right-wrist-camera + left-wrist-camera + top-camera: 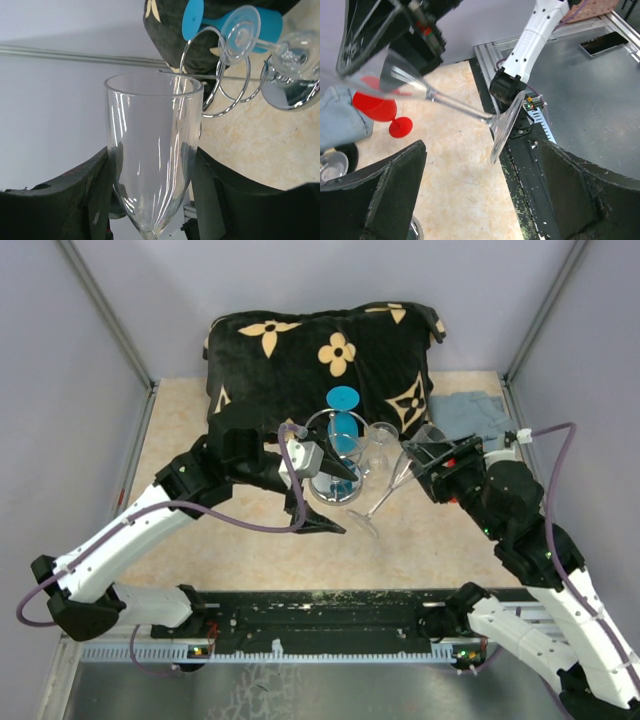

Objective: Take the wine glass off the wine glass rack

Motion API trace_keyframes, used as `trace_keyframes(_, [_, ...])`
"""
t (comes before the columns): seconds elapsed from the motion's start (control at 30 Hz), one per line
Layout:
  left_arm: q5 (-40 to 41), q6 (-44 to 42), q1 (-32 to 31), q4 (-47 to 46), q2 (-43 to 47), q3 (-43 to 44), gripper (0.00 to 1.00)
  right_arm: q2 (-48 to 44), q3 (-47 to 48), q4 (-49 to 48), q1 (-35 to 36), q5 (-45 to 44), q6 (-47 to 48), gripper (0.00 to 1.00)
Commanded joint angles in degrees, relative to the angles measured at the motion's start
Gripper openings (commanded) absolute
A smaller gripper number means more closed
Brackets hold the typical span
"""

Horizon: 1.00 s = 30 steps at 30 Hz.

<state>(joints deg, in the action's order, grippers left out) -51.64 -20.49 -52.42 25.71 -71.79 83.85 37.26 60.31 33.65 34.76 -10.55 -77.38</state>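
right gripper (pixel 152 165) pinching wine glass (pixel 150 115) bowl | clear, tall | wine glass rack (pixel 292 96): silver wire loops | left gripper (pixel 480 150) spread

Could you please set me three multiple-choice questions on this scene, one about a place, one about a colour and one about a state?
1. Where is the tilted clear glass?
A. On the pillow
B. In the right gripper
C. Flat on the cloth

2. What colour is the tinted glass on the rack?
A. Green
B. Yellow
C. Blue

3. How is the left gripper?
A. Open, holding nothing
B. Shut on the rack
C. Shut on a glass

Answers:
1 B: the right wrist view shows its bowl clamped between the fingers.
2 C: its foot and bowl show blue from above.
3 A: its fingers stand wide apart and touch nothing.
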Motion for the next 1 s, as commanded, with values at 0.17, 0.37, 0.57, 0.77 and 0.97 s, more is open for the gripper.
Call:
trace_keyframes(0.17, [5.7, 12.4, 2.2, -1.4, -2.4, 3.2, 1.0, 5.6, 20.7, 17.0, 0.4, -18.3, 18.9, 0.0])
trace_keyframes(0.37, [4.0, 13.6, 3.3, -0.9, -3.5, 4.2, 1.0, 10.1, 26.8, 21.0, 0.4, -37.4, 35.2, 0.0])
trace_keyframes(0.57, [4.0, 13.3, 3.5, 0.1, -4.1, 5.2, 1.0, 10.3, 17.7, 6.8, 0.4, -55.6, 54.9, 0.0])
trace_keyframes(0.77, [3.9, 13.2, 3.7, 1.1, -4.6, 5.9, 1.0, 8.7, 6.5, -16.5, -1.0, -63.3, 72.9, 0.0])
trace_keyframes(0.97, [4.0, 13.3, 3.7, 1.0, -4.7, 5.3, 1.0, 8.5, 1.1, -17.9, -11.1, -57.5, 71.8, 0.0])
